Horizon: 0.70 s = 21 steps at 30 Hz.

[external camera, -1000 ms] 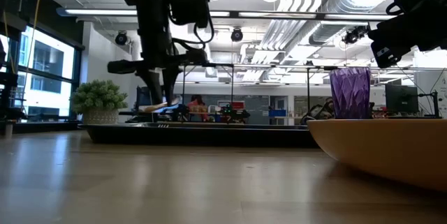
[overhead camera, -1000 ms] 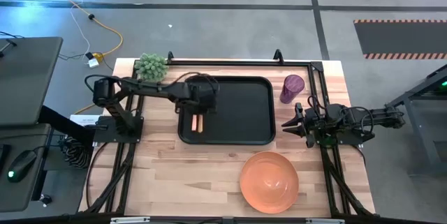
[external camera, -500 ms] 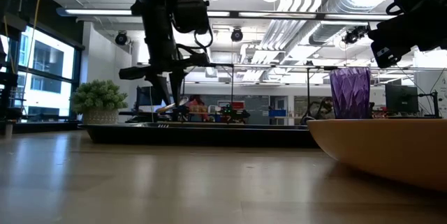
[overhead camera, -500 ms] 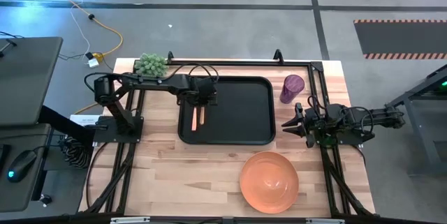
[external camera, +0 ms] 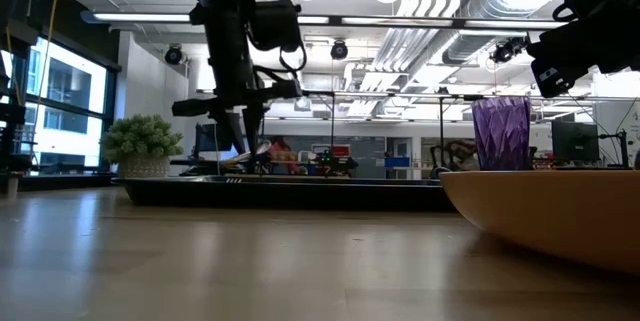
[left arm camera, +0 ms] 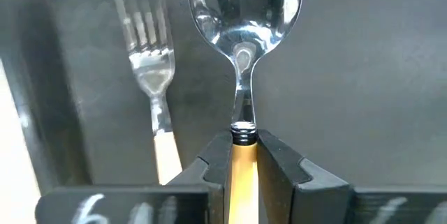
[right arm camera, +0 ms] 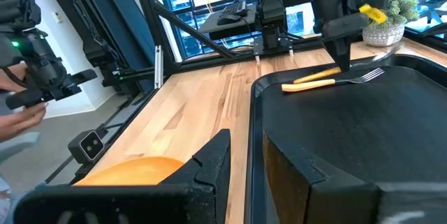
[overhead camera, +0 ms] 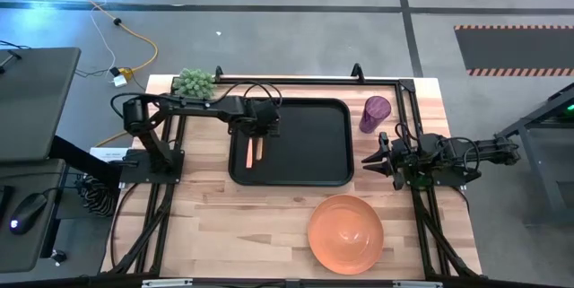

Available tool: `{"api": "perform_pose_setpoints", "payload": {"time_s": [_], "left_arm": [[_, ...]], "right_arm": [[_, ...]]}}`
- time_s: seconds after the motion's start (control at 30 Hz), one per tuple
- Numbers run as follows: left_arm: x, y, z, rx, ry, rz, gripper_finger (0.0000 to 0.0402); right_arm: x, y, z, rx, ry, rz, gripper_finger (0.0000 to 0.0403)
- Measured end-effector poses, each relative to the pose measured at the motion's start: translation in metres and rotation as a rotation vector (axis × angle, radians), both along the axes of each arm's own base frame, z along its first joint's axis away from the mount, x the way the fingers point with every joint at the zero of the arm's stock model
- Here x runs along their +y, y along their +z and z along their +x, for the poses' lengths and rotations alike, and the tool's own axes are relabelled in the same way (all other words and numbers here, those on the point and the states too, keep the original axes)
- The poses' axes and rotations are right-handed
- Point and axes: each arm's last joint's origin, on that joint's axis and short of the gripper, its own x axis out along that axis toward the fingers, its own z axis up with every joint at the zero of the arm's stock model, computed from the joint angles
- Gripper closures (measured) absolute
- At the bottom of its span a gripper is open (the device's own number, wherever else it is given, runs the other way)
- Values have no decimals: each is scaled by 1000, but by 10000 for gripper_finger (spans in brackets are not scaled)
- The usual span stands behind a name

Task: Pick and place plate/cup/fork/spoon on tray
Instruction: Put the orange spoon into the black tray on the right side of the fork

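1. Step in hand: spoon placement; left tool (left arm camera: pixel 243 155) is clamped narrow on the yellow-orange handle of the small silver-bowled spoon (left arm camera: pixel 244 15), over the left part of the big black rectangular tray (overhead camera: pixel 305 176); whether the bowl touches the tray floor, cannot tell.
2. Small silver-tined fork with orange-pink handle (left arm camera: pixel 150 77) lies flat on the tray just beside the spoon, roughly parallel; looks already placed.
3. Large round orange plastic plate (overhead camera: pixel 345 232) sits on the table near its front edge, off the tray; small translucent purple plastic cup (overhead camera: pixel 375 113) stands upright by the tray's right rim, near the table's back right corner; both not yet done.
4. Right tool (overhead camera: pixel 375 161) waits just right of the tray, fingers spread apart, holding nothing.
5. Next, my read: set the spoon flat beside the fork, open, lift clear without dragging either piece; then plate or cup, probably for the right arm.
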Motion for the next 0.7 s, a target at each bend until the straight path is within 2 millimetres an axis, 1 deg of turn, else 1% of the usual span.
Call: {"api": "perform_pose_setpoints", "payload": {"time_s": [0.3,0.7], "left_arm": [[-1,-15,5,38,0,-13,364],[0,-15,5,34,41,-13,364]], "right_arm": [[0,0,0,4,0,0,324],[0,0,0,5,0,0,324]]}}
